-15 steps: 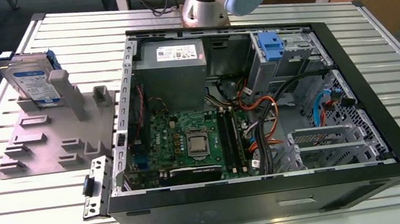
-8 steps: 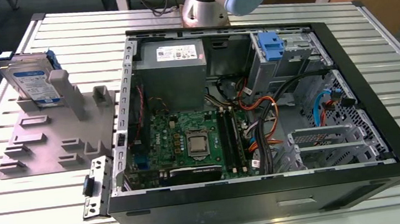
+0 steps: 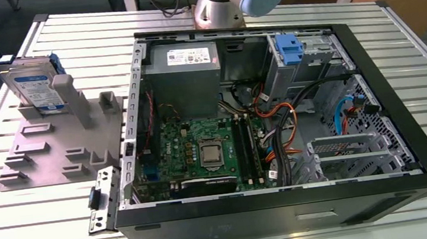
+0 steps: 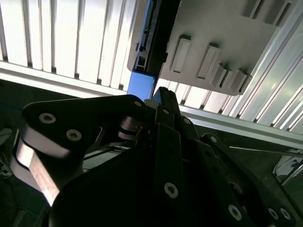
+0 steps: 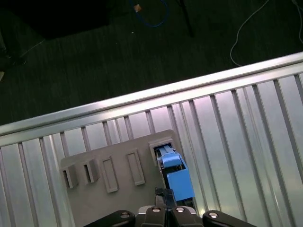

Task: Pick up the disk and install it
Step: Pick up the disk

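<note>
The disk [image 3: 35,84] stands on its thin edge in a slot of the grey holder [image 3: 50,148]. The slot is at the holder's far corner. The holder lies near the far corner of the slatted metal surface [image 3: 51,232], on the exterior view's left. I think the disk is stood up like this so its top edge pokes out and is easy to pinch from above.

The open computer case [image 3: 277,119] lies on its side in the middle of the surface. Its open side faces up, likely so the arm can reach in from the top. The metal drive cage [image 3: 314,55] with its small blue latch [image 3: 289,48] is at the case's far corner.

The exterior view shows the disk's wide face with the white-and-blue label. It also shows how far the case is from the holder.

Both wrist views look down at the disk's thin top edge and blue rail [image 5: 174,175] [image 4: 140,86]. They also show the gripper [image 5: 165,195] [image 4: 161,94] above the disk, not touching it. Its jaws look pressed close together and hold nothing.
</note>
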Tool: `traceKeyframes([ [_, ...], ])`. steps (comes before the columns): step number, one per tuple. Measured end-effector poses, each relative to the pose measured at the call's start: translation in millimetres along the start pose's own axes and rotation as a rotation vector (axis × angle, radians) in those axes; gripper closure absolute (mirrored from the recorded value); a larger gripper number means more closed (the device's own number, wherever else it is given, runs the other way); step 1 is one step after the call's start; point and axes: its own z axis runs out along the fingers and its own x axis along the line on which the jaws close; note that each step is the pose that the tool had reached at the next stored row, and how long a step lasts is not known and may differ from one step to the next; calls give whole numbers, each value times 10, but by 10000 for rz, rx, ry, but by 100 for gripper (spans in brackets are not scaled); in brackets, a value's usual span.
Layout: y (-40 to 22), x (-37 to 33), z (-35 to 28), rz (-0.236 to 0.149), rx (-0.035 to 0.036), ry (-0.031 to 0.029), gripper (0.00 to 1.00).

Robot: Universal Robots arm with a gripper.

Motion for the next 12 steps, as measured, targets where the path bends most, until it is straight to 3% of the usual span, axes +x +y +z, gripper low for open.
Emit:
traceKeyframes([
  [2, 2, 1, 0, -8, 93, -195, 89],
  [3, 3, 2, 0, -10, 125, -253, 89],
  [12, 2, 2, 0, -12, 136, -266, 89],
])
